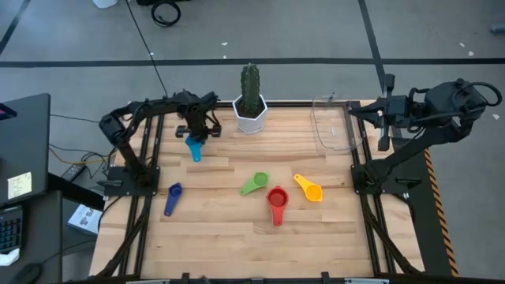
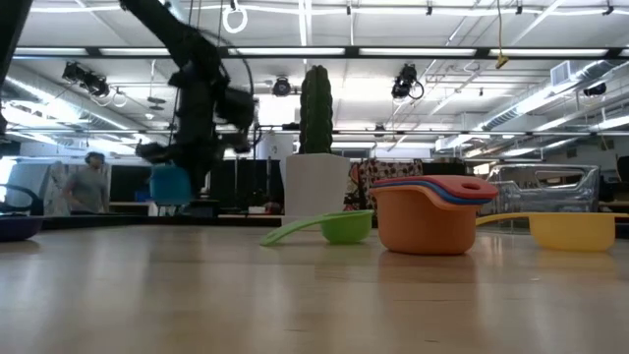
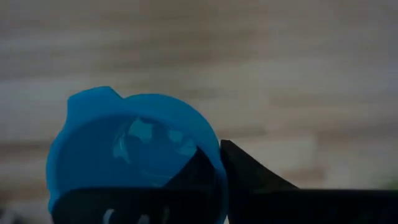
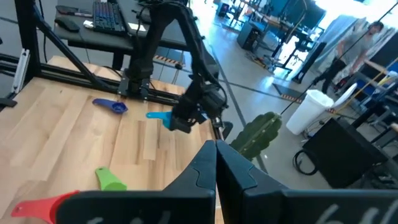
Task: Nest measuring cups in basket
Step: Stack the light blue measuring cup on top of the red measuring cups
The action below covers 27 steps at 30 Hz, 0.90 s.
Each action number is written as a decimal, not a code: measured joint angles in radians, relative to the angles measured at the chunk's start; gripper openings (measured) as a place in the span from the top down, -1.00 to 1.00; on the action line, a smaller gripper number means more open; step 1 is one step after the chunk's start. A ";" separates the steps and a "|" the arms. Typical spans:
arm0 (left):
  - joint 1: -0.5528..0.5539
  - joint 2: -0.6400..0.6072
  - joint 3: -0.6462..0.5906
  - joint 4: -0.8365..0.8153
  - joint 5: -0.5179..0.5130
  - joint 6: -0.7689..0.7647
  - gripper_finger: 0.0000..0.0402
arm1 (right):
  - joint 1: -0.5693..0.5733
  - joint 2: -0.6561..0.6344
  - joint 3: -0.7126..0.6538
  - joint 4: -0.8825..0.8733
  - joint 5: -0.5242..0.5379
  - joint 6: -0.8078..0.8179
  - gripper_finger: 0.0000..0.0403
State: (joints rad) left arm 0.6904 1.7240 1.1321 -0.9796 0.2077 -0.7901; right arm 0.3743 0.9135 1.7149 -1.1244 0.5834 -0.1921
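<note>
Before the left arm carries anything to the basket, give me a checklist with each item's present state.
1. Left claw closed on the light blue cup: ok; a finger sits against its wall.
2. Cup lifted off the table: ok; the low view shows it hanging above the wood.
3. Basket upright, holding nothing: ok.
4. Path past the cactus pot: not ok; it stands between cup and basket.
5. Right claw shut, waiting beside the basket: ok, but close.
6. Grip firmness: cannot tell.
</note>
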 joint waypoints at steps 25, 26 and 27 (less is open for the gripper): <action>-0.901 0.058 0.586 0.099 -0.409 -0.706 0.94 | 0.000 -0.015 0.000 -0.057 -0.038 0.092 0.98; -0.913 0.084 0.607 0.114 -0.408 -0.707 0.94 | 0.000 -0.015 0.000 -0.060 -0.038 0.093 0.98; -0.922 0.109 0.628 0.125 -0.407 -0.707 0.94 | 0.000 -0.015 0.000 -0.061 -0.038 0.094 0.98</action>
State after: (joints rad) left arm -0.2312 1.8331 1.7597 -0.8547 -0.1995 -1.4971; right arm 0.3744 0.8988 1.7149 -1.1858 0.5457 -0.0984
